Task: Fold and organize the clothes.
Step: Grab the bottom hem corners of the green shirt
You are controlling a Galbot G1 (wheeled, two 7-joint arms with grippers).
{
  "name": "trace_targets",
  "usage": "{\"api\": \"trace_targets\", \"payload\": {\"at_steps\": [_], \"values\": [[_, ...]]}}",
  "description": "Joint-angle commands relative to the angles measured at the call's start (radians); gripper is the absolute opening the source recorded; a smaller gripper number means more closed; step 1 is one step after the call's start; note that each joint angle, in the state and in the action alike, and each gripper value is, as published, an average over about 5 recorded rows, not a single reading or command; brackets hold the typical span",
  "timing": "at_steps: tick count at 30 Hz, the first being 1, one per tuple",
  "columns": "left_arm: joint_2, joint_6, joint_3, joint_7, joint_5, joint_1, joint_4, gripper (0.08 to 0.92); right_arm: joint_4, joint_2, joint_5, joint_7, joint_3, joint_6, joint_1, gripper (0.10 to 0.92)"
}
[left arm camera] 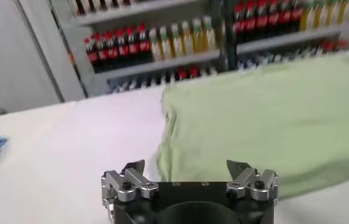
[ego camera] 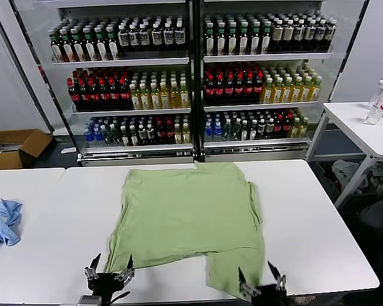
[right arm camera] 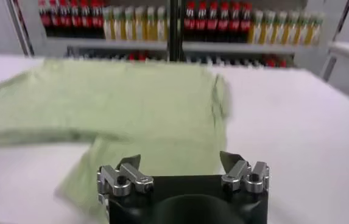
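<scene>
The light green shirt point(ego camera: 188, 217) lies spread on the white table point(ego camera: 319, 223), partly folded, with one lower flap reaching the front edge at the right. My left gripper point(ego camera: 108, 266) is open and empty at the front edge, just off the shirt's near left corner. My right gripper point(ego camera: 262, 277) is open and empty at the front edge, over the shirt's near right flap. In the left wrist view the gripper point(left arm camera: 186, 167) faces the shirt's edge point(left arm camera: 265, 122). In the right wrist view the gripper point(right arm camera: 180, 161) sits over the shirt point(right arm camera: 131, 109). No collar, buttons or patch show.
A light blue cloth point(ego camera: 1, 220) lies at the table's left edge. Drinks fridges point(ego camera: 191, 76) with bottles stand behind the table. A second white table point(ego camera: 364, 124) with bottles is at the right. A cardboard box point(ego camera: 16, 148) sits on the floor at the left.
</scene>
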Motion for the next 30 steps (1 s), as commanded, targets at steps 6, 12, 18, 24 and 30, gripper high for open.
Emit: {"api": "trace_targets", "payload": {"at_steps": [6,12,18,24,30], "values": [[0.037,0.111,-0.009,0.016,-0.171,-0.013,0.023,0.771,-0.011,0.009,0.066,0.009,-0.026,-0.018,-0.049,0.611],[0.056,0.101,-0.021,0.057,-0.224,-0.020,0.014,0.602,0.000,0.006,0.109,0.000,-0.015,-0.020,-0.050,0.455],[0.077,0.040,-0.026,0.099,-0.238,-0.026,0.007,0.428,0.020,-0.010,0.130,-0.019,0.016,0.009,-0.043,0.282],[0.102,-0.072,-0.040,0.132,-0.254,-0.056,0.009,0.255,0.058,-0.057,0.173,-0.039,0.102,0.039,0.010,0.125],[0.128,-0.094,-0.062,0.164,-0.298,-0.101,0.020,0.137,0.063,-0.116,0.245,-0.046,0.160,0.058,0.103,0.106]]}}
